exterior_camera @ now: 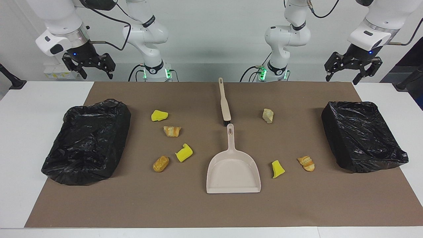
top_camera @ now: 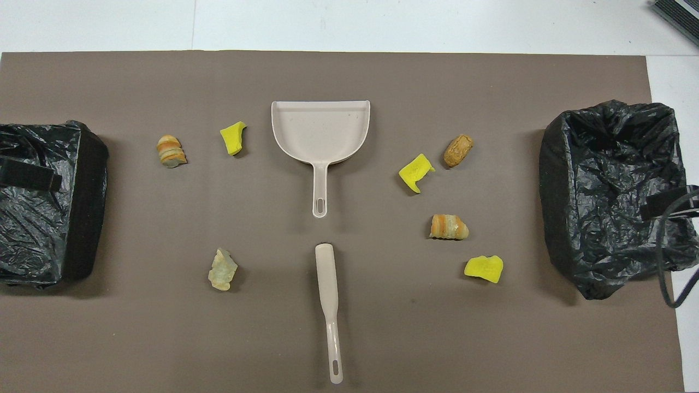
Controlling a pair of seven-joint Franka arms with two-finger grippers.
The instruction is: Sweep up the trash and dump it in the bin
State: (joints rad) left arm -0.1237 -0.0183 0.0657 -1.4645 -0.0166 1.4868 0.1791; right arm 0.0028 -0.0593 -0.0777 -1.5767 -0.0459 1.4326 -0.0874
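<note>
Several small trash lumps lie on the brown mat. Toward the right arm's end are yellow sponge chunks (exterior_camera: 159,115) (exterior_camera: 184,153) and tan pastry pieces (exterior_camera: 172,131) (exterior_camera: 161,163). Toward the left arm's end are a pale lump (exterior_camera: 268,115), a yellow chunk (exterior_camera: 278,169) and a pastry piece (exterior_camera: 306,163). The empty beige dustpan (exterior_camera: 233,168) (top_camera: 320,131) lies mid-mat, handle toward the robots. The beige brush (exterior_camera: 224,102) (top_camera: 329,305) lies nearer the robots. My left gripper (exterior_camera: 343,76) and right gripper (exterior_camera: 96,73) hang open and empty above the two bins.
Two bins lined with black bags stand on the mat, one at the right arm's end (exterior_camera: 122,115) (top_camera: 557,191) and one at the left arm's end (exterior_camera: 333,132) (top_camera: 90,191). White table (exterior_camera: 33,115) surrounds the mat. Both arms wait.
</note>
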